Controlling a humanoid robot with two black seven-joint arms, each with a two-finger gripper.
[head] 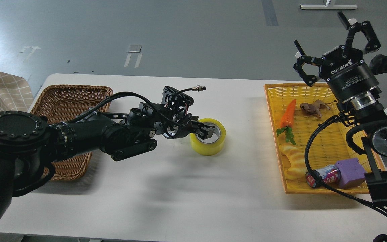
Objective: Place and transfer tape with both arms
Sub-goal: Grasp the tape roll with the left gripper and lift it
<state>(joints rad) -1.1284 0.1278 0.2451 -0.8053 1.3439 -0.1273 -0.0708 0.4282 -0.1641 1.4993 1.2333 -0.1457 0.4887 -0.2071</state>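
Left pincer (204, 130) grips tape (209, 141) (mid-table).

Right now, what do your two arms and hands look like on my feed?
Both arms are black and jointed, with loose black cables looping along them. The left arm has a round bolted joint cap; its hand is black with dark fingers. The right hand has black linked fingers and a cylindrical body with white "ROBOTIQ" lettering above a silver ring.

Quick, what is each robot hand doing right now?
Left gripper: at the tape, one finger inside its core; grip cannot be told.
Right gripper: open, empty, raised.
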